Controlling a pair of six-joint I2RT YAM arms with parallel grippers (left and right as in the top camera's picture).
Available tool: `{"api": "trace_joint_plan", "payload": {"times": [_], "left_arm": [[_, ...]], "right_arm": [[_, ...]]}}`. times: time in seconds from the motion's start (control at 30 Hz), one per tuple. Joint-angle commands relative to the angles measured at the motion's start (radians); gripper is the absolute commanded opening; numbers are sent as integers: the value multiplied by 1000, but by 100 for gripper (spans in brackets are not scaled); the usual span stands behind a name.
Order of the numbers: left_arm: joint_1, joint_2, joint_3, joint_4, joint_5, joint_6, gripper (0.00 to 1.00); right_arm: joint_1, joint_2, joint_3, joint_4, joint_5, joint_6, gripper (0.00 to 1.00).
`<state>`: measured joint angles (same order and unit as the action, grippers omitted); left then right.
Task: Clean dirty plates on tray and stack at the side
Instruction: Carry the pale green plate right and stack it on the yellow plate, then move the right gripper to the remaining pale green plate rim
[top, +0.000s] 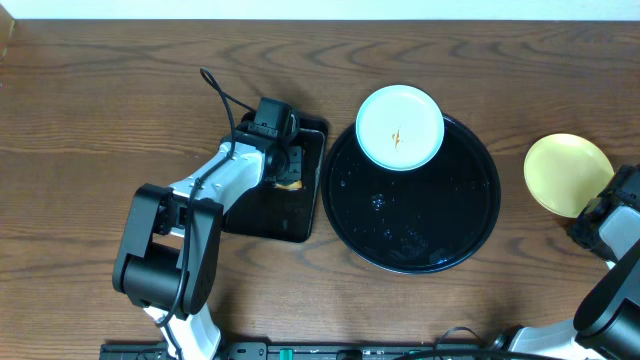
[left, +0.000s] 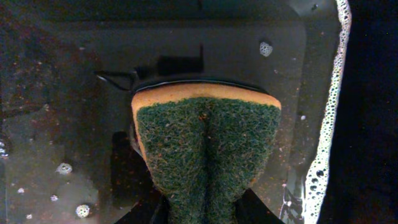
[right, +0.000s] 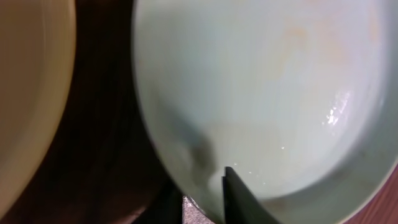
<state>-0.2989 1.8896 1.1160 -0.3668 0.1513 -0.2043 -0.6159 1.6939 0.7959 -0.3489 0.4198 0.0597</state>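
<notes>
A mint-white plate (top: 400, 127) with a small orange smear lies at the far edge of the round black tray (top: 420, 225). A pale yellow plate (top: 565, 172) lies on the wood tabletop at the right and shows at the left of the right wrist view (right: 25, 93). My right gripper (top: 600, 215) (right: 202, 199) is closing on the rim of a second mint-white plate (right: 261, 93), next to the yellow plate; the overhead view does not show this plate. My left gripper (top: 285, 170) (left: 205, 211) is shut on a green-and-yellow sponge (left: 205, 143) over the rectangular tray.
The rectangular black tray (top: 300, 220) holds soapy water with foam along its right edge (left: 326, 143). The round tray's surface is wet with droplets. Bare wood tabletop (top: 90, 110) lies at the far left and between the round tray and the yellow plate.
</notes>
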Motion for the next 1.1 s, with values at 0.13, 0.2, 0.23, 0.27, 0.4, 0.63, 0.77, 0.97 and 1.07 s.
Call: {"api": "trace_joint_plan", "payload": {"times": [0.13,0.2,0.23,0.27,0.4,0.63,0.77,0.97,1.07], "left_arm": [[2,11,1,-13,-6,16,28],[2,11,1,-13,-6,17,28],[2,11,1,-13,-6,16,28],[2,11,1,-13,-6,17,28],[2,11,1,-13,-6,16,28],[2,11,1,-13,-6,17,28],[2,11,1,-13,-6,17,28],[2,11,1,-14,-6,16,28],[2,11,1,-14,-6,16,28]], "right_arm": [[-12,7,13,-11,8,40,5],[-12,7,13,-11,8,40,3],[-12,7,13,-10,8,41,2],[-12,7,13,-10,0,41,1],[-12,-3,16,-6,-64,41,1],[-11,-84,65,-16,-164,40,1],[-11,-156,112,-17,-241,39,1],[39,-211,188,8,-377,13,1],[93,-211,201,53,-403,13,1]]}}
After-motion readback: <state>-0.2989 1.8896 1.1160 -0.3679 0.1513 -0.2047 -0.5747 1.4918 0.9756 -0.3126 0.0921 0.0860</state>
